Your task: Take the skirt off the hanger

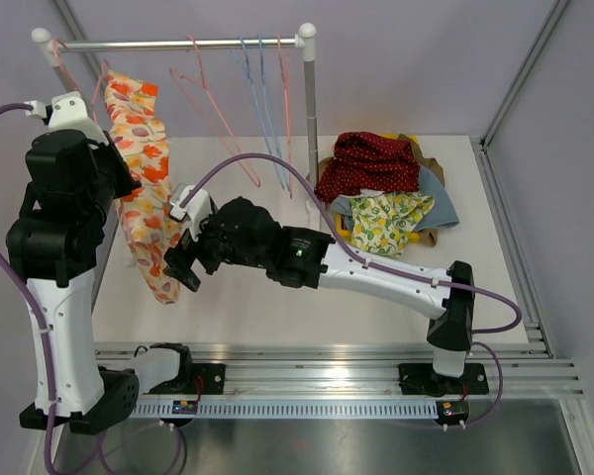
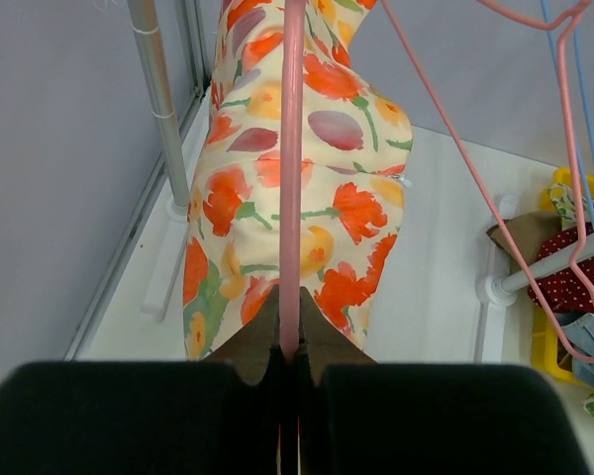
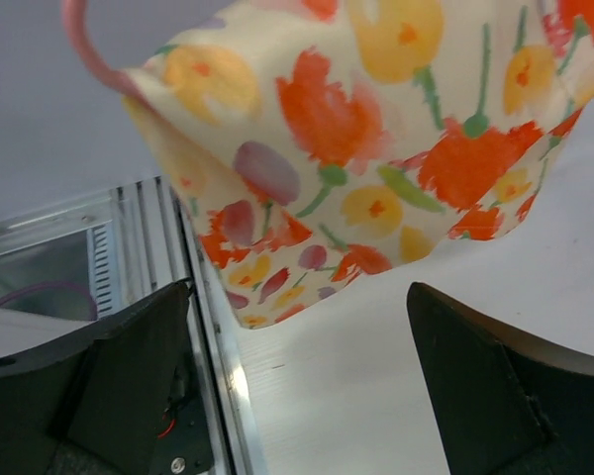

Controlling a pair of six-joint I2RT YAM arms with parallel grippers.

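The floral skirt [image 1: 145, 178], cream with orange and yellow flowers, hangs on a pink hanger [image 2: 292, 168] at the left end of the rail [image 1: 178, 44]. My left gripper [image 2: 292, 341] is shut on the hanger's pink bar beside the skirt [image 2: 297, 188]. My right gripper [image 1: 181, 267] is open beside the skirt's lower hem; in the right wrist view the hem [image 3: 366, 168] hangs just beyond the open gripper [image 3: 302, 346], apart from the fingers. A pink hanger end [image 3: 89, 49] sticks out at the skirt's upper left there.
Empty pink and blue hangers [image 1: 247, 109] hang on the rail right of the skirt. The rack's right post [image 1: 310, 109] stands mid-table. A pile of clothes [image 1: 386, 193] lies at the back right. A metal rail [image 1: 327, 351] runs along the table's near edge.
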